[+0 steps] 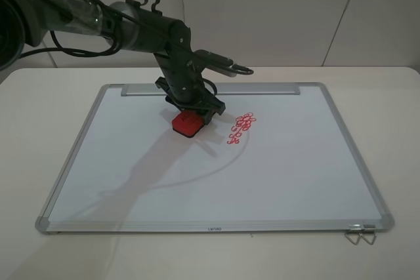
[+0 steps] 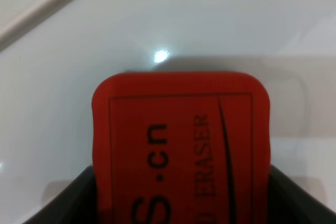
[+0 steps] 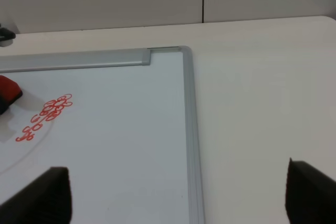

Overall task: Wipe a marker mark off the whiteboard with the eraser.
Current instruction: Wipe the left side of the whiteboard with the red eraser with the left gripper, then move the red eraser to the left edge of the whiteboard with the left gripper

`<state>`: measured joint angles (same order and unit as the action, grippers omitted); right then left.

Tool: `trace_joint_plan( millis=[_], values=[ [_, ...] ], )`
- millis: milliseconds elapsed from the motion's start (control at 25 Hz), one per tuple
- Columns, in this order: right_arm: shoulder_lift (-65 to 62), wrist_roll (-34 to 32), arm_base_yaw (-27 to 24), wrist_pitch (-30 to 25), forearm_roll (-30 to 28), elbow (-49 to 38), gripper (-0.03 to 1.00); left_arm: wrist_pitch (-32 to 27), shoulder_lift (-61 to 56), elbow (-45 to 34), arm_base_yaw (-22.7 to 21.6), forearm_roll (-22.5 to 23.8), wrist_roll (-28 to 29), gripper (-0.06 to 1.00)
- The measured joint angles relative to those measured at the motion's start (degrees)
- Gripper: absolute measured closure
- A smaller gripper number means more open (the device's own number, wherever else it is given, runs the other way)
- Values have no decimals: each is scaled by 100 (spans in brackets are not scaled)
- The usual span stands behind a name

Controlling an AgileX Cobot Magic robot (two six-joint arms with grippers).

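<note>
The whiteboard (image 1: 295,168) lies flat on the table, also seen as a white surface (image 2: 173,19) and as its far right corner (image 3: 131,145). The red eraser (image 1: 186,123) rests on the board left of centre, near the tray strip. My left gripper (image 1: 192,111) is shut on it from above. In the left wrist view the eraser (image 2: 181,129) takes up the lower middle, with black lettering on top and a dark finger on either side. The apple-shaped marker mark shows in no view. My right gripper (image 3: 178,203) hangs open above the board's right edge, holding nothing.
A red cluster of tiny loops (image 1: 241,126) (image 3: 48,113) sits just right of the eraser. The silver tray strip (image 1: 262,88) runs along the far edge. A wire clip (image 1: 361,234) lies at the board's near right corner. The left arm's cable loops above the board.
</note>
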<state>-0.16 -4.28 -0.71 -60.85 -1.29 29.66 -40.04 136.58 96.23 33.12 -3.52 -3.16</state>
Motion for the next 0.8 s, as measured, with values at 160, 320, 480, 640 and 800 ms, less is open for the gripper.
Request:
trace_joint_plan(
  millis=[160,320,480,640,800],
  values=[
    [0,0,0,0,0,0,24,-333,-147,-38,-11,-89,9,37],
    [0,0,0,0,0,0,24,-790,-384,-174,-29,-128,146,37],
    [0,0,0,0,0,0,24,-1216,-585,-293,-29,39,360,37],
    [0,0,0,0,0,0,24,-1520,-1041,-483,-29,352,665,37],
    [0,0,0,0,0,0,24,-1320,-1696,-1119,-29,395,939,37]
  ],
)
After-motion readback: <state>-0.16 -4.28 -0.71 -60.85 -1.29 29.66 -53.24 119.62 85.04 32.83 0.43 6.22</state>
